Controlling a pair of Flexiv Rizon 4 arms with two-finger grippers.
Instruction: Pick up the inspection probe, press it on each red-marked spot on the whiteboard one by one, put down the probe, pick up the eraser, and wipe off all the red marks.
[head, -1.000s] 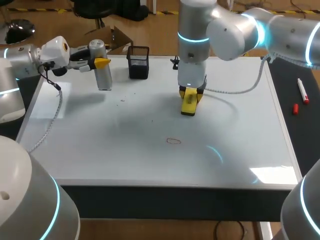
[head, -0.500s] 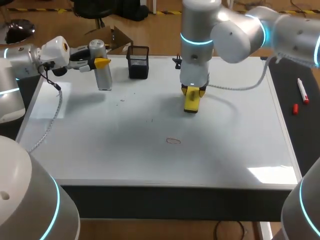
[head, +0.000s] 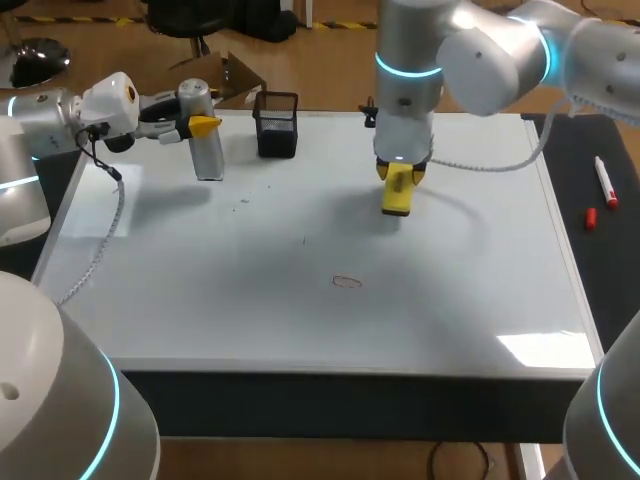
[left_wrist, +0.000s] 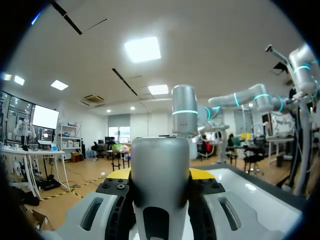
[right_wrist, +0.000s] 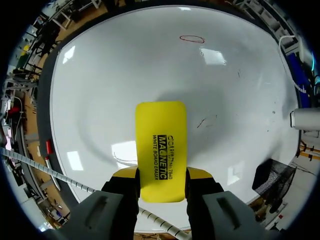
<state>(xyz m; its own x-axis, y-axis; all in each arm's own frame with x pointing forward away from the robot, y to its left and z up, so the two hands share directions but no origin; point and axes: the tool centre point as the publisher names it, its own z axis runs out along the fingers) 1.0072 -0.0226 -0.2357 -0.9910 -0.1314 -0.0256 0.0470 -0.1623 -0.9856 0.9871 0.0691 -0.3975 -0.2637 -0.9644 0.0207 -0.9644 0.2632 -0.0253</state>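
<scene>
Gripping the yellow rectangular eraser (right_wrist: 161, 140) by its long edges, my right tool (right_wrist: 161, 176) holds something likely light and stiff. My left tool (left_wrist: 160, 179) clasps the silver cylindrical probe (left_wrist: 160, 160).

The silver, cylindrical probe (head: 205, 140) is upright at the whiteboard's (head: 300, 330) far left, clamped in the left gripper (left_wrist: 160, 175). The yellow eraser (right_wrist: 161, 150) hangs from the right gripper (right_wrist: 161, 176) over the whiteboard's far middle. A red oval mark (head: 347, 282) lies near its centre.

Upright black mesh cup (head: 277, 125); far right, marker (head: 606, 182), red cap (head: 591, 217) near it.
</scene>
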